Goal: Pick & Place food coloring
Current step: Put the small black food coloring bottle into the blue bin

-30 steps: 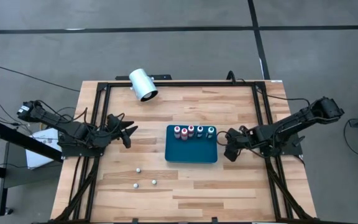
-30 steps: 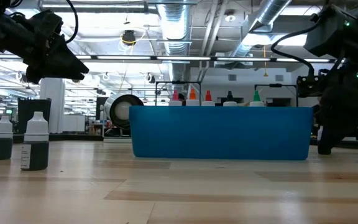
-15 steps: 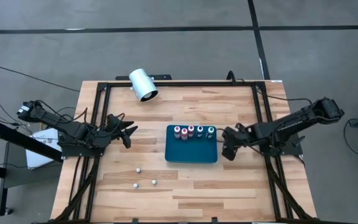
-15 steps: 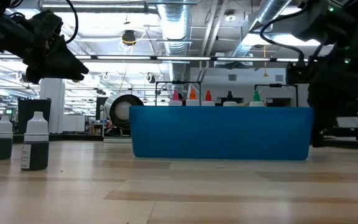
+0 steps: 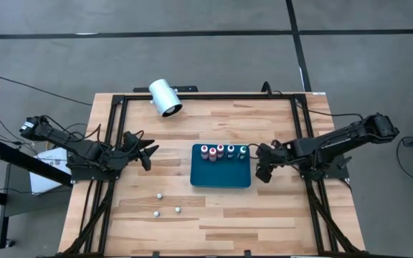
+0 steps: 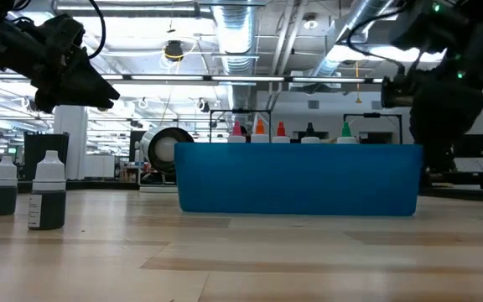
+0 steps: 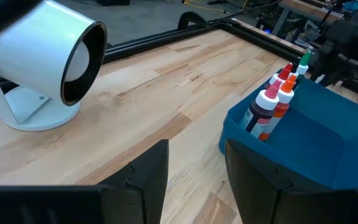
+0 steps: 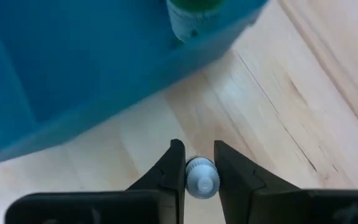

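Bottle cap (image 8: 202, 176), white, sat pinched between the right end effector's (image 8: 194, 168) two fingers, so that end effector was narrow and holding one small food coloring bottle, seen cap-on, its long axis pointing roughly at the wrist camera. In the high view the right end effector (image 5: 264, 172) hung just beside the blue tray's (image 5: 221, 178) right edge, over bare bench (image 5: 214, 215). The tray lay toward the robot's left from it, and the right arm was clearly the nearer one. Judgement: the coming move turned on carrying the held bottle over the tray wall and down beside the green bottle (image 8: 194, 18), the closest obstacle. Five bottles (image 5: 223, 151) already stood in a row along the tray's far side. Three loose bottles (image 5: 165, 208) stood on the bench near the front left, well apart from the tray. Left end effector (image 5: 147, 153) waited left of the tray, fingers apart, holding nothing. White cylinder (image 5: 165, 97) lay at the far edge.
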You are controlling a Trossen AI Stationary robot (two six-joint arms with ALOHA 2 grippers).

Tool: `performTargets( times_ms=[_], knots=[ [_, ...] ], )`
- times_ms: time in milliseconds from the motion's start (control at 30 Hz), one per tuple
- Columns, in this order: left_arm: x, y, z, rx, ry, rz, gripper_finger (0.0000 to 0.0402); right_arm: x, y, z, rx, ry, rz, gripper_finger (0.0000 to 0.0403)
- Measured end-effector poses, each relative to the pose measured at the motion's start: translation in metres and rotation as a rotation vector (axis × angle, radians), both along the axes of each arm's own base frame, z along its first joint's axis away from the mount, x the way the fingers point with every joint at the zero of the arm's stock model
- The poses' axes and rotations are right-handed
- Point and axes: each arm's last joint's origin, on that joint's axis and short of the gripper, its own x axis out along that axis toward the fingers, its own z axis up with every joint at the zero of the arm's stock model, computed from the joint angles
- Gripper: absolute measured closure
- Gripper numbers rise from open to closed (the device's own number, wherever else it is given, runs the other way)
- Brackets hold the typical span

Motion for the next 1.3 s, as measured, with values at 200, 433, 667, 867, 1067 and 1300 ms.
performTargets(
  times_ms=[200,433,667,867,1067,1300],
  knots=[
    [-0.001,0.000,-0.001,0.005,0.016,-0.001,0.0252,0.003,0.001,0.037,0.019,-0.112,0.006,0.0344],
    [-0.001,0.000,-0.001,0.009,0.022,-0.004,0.0252,0.021,0.012,0.090,0.027,-0.369,0.104,0.0343],
    [-0.001,0.000,-0.002,0.002,0.030,-0.018,0.0252,0.048,0.025,0.108,0.011,-0.433,0.170,0.0343],
    [-0.001,-0.001,-0.003,-0.015,0.046,-0.055,0.0252,0.073,0.031,0.096,-0.009,-0.358,0.188,0.0343],
    [-0.001,-0.002,-0.004,-0.030,0.052,-0.082,0.0252,0.076,0.029,0.063,-0.080,-0.119,0.162,0.0343],
    [-0.001,-0.002,-0.004,-0.037,0.060,-0.097,0.0252,0.092,0.033,0.036,-0.092,-0.062,0.139,0.0343]
  ],
)
